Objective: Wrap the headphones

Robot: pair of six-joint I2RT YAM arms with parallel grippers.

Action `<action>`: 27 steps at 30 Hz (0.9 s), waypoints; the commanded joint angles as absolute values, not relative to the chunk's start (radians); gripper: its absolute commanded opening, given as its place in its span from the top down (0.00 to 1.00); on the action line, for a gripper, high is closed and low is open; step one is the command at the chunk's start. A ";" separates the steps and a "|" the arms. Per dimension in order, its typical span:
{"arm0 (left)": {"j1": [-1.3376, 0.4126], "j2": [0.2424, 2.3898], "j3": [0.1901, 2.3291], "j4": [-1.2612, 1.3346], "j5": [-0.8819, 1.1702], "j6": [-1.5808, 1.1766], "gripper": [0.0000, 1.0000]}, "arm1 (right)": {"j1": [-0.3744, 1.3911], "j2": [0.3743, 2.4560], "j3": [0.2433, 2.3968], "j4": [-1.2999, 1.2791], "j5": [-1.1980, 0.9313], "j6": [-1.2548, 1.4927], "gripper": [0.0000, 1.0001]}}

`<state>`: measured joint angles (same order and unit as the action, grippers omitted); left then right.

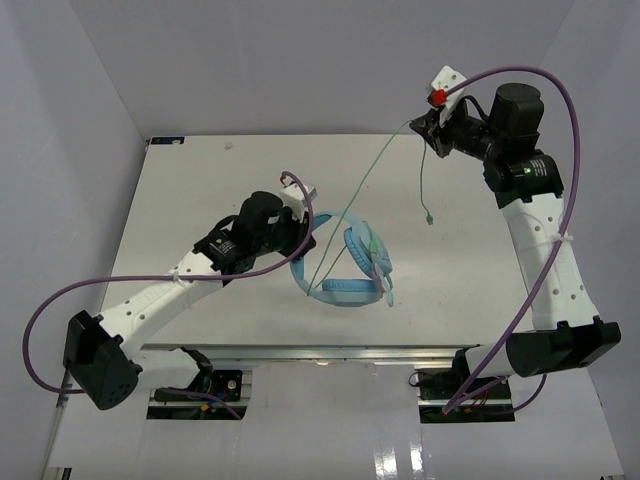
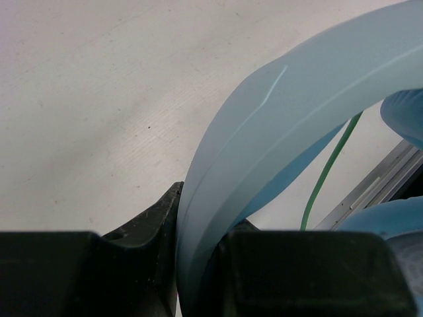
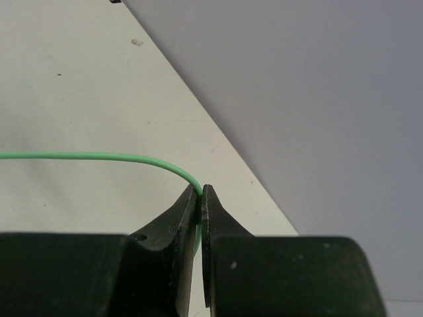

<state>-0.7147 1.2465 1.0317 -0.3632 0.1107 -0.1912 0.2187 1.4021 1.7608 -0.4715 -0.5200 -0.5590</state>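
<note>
The light blue headphones (image 1: 350,270) are held up over the middle of the white table (image 1: 200,180), ear cups to the right, headband arching left. My left gripper (image 1: 303,232) is shut on the headband (image 2: 264,152), which fills the left wrist view between the black fingers (image 2: 155,231). The thin pale-green cable (image 1: 365,180) runs taut from the headband up to my right gripper (image 1: 428,122), raised at the back right. That gripper (image 3: 200,198) is shut on the cable (image 3: 99,156). The cable's loose end (image 1: 427,215) hangs down below it.
Purple robot cables (image 1: 560,150) loop over both arms. A metal rail (image 1: 330,352) runs along the table's near edge between the arm bases. Grey walls close in the table at left, back and right.
</note>
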 commanded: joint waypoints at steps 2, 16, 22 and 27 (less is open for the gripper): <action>-0.713 1.144 1.144 -0.385 0.118 -0.216 1.00 | 0.177 1.320 1.617 -0.335 -0.652 -0.410 0.92; -0.714 1.164 1.443 -0.525 0.108 -0.259 1.00 | 0.155 1.292 1.216 -0.019 -0.887 -0.184 0.92; -0.715 1.221 1.526 -0.503 0.164 -0.349 1.00 | 0.156 1.302 1.099 0.207 -1.014 -0.010 0.92; -0.714 1.260 1.537 -0.435 0.175 -0.445 1.00 | 0.156 1.293 1.040 0.335 -1.064 0.109 0.92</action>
<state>-0.7147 1.2510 1.4809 -0.5499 0.1263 -0.3017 0.1611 1.3045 1.0701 0.1377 -0.9771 -0.0341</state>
